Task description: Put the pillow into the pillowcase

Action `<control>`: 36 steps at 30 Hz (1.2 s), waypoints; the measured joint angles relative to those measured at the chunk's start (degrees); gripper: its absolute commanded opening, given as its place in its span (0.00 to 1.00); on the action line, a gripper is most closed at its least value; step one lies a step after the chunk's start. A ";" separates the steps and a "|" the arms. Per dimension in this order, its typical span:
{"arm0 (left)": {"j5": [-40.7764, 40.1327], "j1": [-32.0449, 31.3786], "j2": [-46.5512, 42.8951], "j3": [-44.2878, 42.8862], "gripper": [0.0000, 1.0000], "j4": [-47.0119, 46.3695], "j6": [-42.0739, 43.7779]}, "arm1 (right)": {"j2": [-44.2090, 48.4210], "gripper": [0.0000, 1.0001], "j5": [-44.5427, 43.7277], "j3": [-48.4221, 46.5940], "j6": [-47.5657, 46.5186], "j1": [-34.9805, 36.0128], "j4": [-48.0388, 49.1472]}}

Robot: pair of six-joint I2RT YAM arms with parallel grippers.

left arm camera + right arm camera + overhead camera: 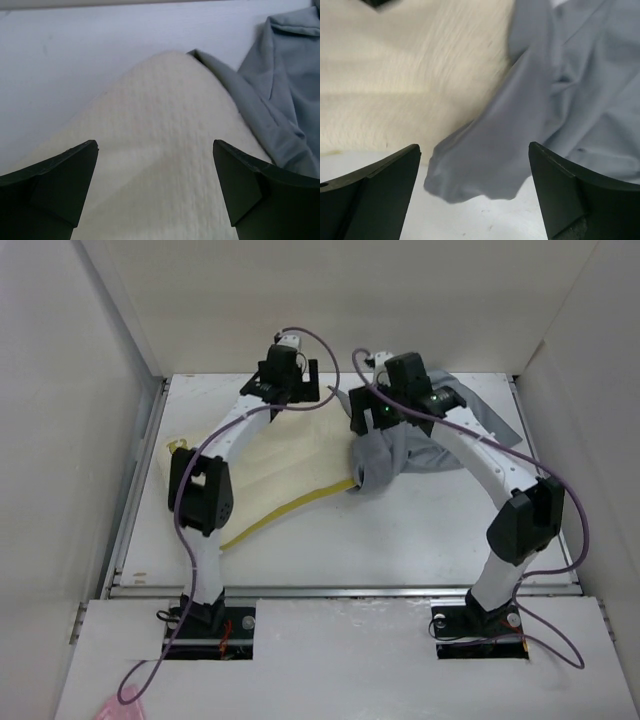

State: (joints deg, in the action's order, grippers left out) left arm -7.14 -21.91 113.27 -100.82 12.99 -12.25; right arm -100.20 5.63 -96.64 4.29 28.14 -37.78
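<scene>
Sleeving barely begun
We see left end effector point(154, 145) and right end effector point(474, 146) wide open, empty; pillowcase point(560, 100) bunched beside the pillow point(165, 115) needs regrasping

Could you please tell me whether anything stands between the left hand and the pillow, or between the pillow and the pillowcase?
Nothing visible does. The open left hand hangs directly over the cream-white textured foam pillow with only air between them, and the wrinkly grey fabric pillowcase lies bunched against the pillow's edge, nothing between.
</scene>
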 measured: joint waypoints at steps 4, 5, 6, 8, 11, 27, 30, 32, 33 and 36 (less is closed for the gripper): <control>8.02 0.52 14.95 -18.32 1.00 3.30 6.69 | -5.79 0.92 -3.17 -14.78 1.05 -3.30 -1.44; 9.51 0.57 18.43 -22.32 1.00 4.63 8.11 | -8.11 0.91 -3.87 -18.56 1.22 -3.93 -1.51; 10.69 0.63 21.27 -25.05 1.00 5.46 9.29 | -10.56 0.89 -4.44 -22.10 1.33 -4.52 -1.64; 12.96 0.66 24.63 -26.49 1.00 6.86 11.28 | -15.82 0.86 -4.76 -28.20 1.64 -5.22 -2.45; 15.89 0.79 26.38 -25.79 0.71 6.99 13.14 | -23.37 0.83 -4.37 -33.75 1.97 -6.05 -3.43; 28.68 1.70 22.75 -18.53 0.00 1.38 16.76 | -42.21 0.00 4.26 -38.53 2.36 -6.97 -1.64; 31.65 1.62 20.52 -15.54 0.00 1.31 17.31 | -41.27 0.00 5.97 -38.64 2.40 -6.97 1.53; 32.94 1.25 18.80 -13.70 0.00 2.03 17.90 | -40.00 0.00 7.30 -38.64 2.62 -6.97 3.19; 33.97 0.98 18.08 -13.35 0.00 2.91 18.23 | -39.08 0.00 8.26 -38.64 2.73 -6.97 3.98; 37.13 -0.17 16.65 -13.22 0.00 4.94 18.93 | -35.95 0.00 11.63 -38.64 3.15 -6.95 6.36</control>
State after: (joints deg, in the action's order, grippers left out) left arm 30.00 -22.09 129.93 -114.04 17.93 6.68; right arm -136.16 17.26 -135.28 7.44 21.19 -31.42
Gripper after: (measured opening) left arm 0.047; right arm 0.010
